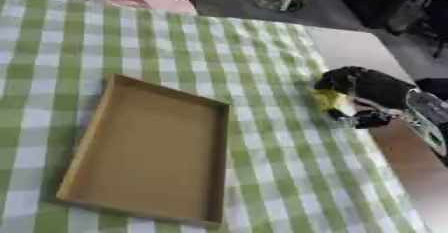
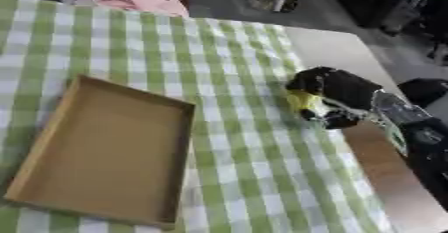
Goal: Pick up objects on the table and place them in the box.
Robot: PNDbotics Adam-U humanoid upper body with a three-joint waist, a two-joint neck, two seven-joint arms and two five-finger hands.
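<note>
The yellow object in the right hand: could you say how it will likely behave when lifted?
The yellow object looks small beside the right hand, whose fingers curl round it, so it is probably light. Its blocky outline suggests it will not roll. Whether it is stiff or soft cannot be told.

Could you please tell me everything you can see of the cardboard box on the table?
The box is a shallow, open-topped rectangular tray that looks like plain brown cardboard, with low upright walls and a flat floor. Nothing shows inside it. It lies flat on the green-and-white checked tablecloth, turned somewhat askew to the checks, toward the robot's left. The right hand, curled round a small yellow object, is off to its right and does not touch it.
</note>
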